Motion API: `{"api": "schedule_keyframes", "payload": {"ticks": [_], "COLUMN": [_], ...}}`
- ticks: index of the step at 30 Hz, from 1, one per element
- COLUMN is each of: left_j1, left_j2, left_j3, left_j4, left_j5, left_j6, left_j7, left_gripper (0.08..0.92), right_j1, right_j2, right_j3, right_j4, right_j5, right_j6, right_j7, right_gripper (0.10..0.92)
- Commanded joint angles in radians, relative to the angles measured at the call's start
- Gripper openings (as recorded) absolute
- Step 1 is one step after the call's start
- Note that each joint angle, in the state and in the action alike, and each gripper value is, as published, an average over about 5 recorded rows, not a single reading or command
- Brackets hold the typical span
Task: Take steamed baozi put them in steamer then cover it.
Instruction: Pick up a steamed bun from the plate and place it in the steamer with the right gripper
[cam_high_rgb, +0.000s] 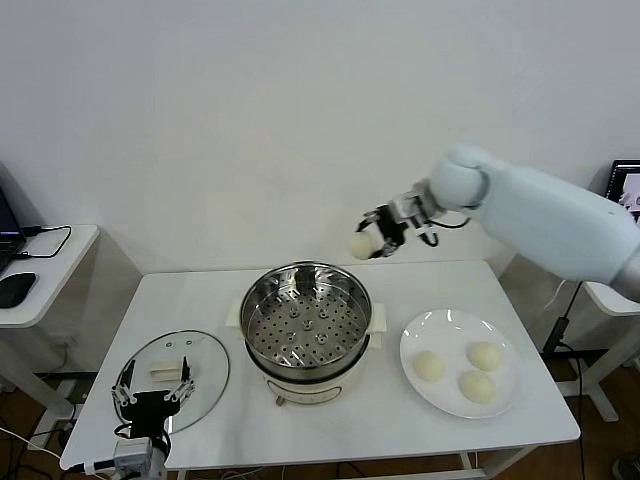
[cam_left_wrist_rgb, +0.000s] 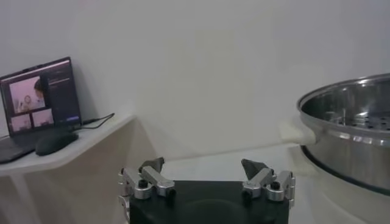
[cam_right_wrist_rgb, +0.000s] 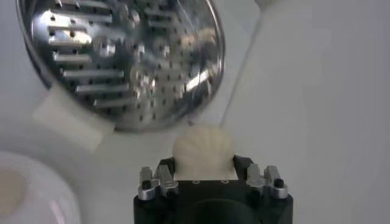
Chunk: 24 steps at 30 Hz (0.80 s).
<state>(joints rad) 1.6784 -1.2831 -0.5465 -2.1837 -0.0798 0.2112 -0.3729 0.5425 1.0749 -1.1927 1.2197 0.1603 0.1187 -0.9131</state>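
Note:
My right gripper (cam_high_rgb: 368, 240) is shut on one cream-white baozi (cam_high_rgb: 361, 244), held in the air just behind the far rim of the steamer (cam_high_rgb: 305, 322). In the right wrist view that baozi (cam_right_wrist_rgb: 202, 150) sits between the jaws outside the rim of the perforated tray (cam_right_wrist_rgb: 122, 58), which holds no buns. Three more baozi (cam_high_rgb: 477, 371) lie on the white plate (cam_high_rgb: 430, 328) to the right of the steamer. The glass cover (cam_high_rgb: 205, 368) with its cream handle lies flat on the table at the left. My left gripper (cam_high_rgb: 152, 393) stands open over the cover's near edge, with nothing between its fingers.
A small side table with a laptop and mouse (cam_left_wrist_rgb: 55, 143) stands to the left of the white work table. Another side table with a screen (cam_high_rgb: 625, 190) is at the far right. The steamer's white handle (cam_left_wrist_rgb: 298, 131) projects toward the left gripper.

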Motion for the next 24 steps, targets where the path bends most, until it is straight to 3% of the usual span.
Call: {"api": "schedule_keyframes", "payload": {"ticks": [1,12,24], "left_j1": [0.000,-0.005,-0.009], "left_j2": [-0.010,-0.018,-0.019], "left_j3": [-0.005,-0.006,-0.004], "left_j4": [-0.019,-0.030,-0.030], "left_j5": [0.000,-0.002,-0.002], "left_j6": [0.000,0.002,0.002], "left_j7": [0.000,0.001,0.001], "left_gripper": [0.823,0.823,0.823], "right_j1": [0.037,-0.059,-0.125], "right_j2": [0.211,0.306,0.338], "right_j3": [-0.118,-0.140,-0.121], "right_j4": [-0.047,-0.208,-0.282], "right_j5": [-0.040,-0.302,-0.458], "right_j6": [0.117,0.341,0.423], "right_j7": [0.021,0.043,0.079], "right_gripper": [0.602,0.602,0.605]}}
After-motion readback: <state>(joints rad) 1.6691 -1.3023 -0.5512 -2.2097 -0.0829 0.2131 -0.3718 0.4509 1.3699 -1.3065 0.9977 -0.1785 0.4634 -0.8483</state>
